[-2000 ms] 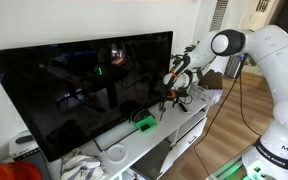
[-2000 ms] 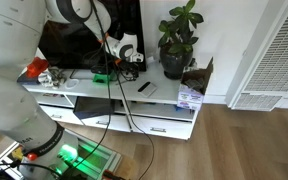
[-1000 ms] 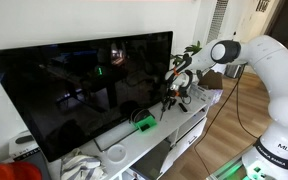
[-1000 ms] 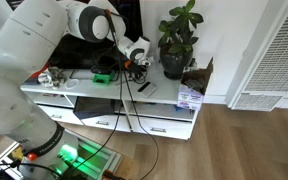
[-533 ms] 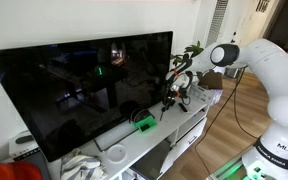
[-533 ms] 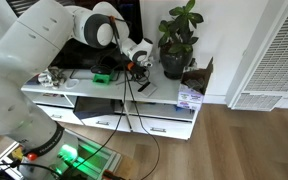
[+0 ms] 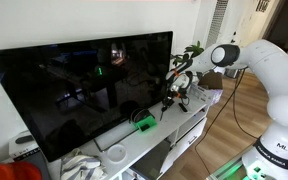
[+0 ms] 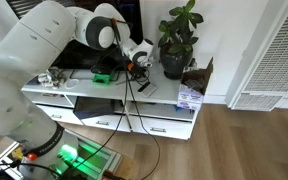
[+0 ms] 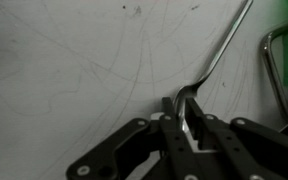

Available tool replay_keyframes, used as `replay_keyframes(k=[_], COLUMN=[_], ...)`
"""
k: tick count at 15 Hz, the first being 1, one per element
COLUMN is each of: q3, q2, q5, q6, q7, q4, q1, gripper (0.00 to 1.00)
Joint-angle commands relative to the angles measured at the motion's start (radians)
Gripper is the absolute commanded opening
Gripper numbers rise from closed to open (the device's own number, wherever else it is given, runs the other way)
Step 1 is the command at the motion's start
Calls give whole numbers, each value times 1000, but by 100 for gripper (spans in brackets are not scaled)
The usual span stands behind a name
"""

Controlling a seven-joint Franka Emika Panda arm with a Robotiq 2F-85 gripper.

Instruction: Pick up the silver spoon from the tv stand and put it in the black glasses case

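On the glossy white top of the tv stand lies the silver spoon, its handle running up to the right. My gripper is low over it, and the two fingers press on either side of the spoon's bowl. In both exterior views the gripper points down at the tv stand in front of the TV's right end. A small dark oblong, the black glasses case, lies just in front of the gripper.
The big black TV stands close behind the gripper. A bright green box sits to one side, a potted plant to the other. A chrome loop lies right of the spoon. Cables hang over the stand's front.
The arm came down to the stand top and then stayed nearly still. The fingers have drawn together onto the spoon's bowl.
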Motion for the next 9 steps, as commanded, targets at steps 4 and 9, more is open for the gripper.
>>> replay_keyframes(k=[4, 9], q3=[36, 49], q2=[28, -13], q5=[37, 42], q6=[-11, -9], q7=[-62, -70], q4=[19, -25], q1=[-8, -7], gripper=[1, 0])
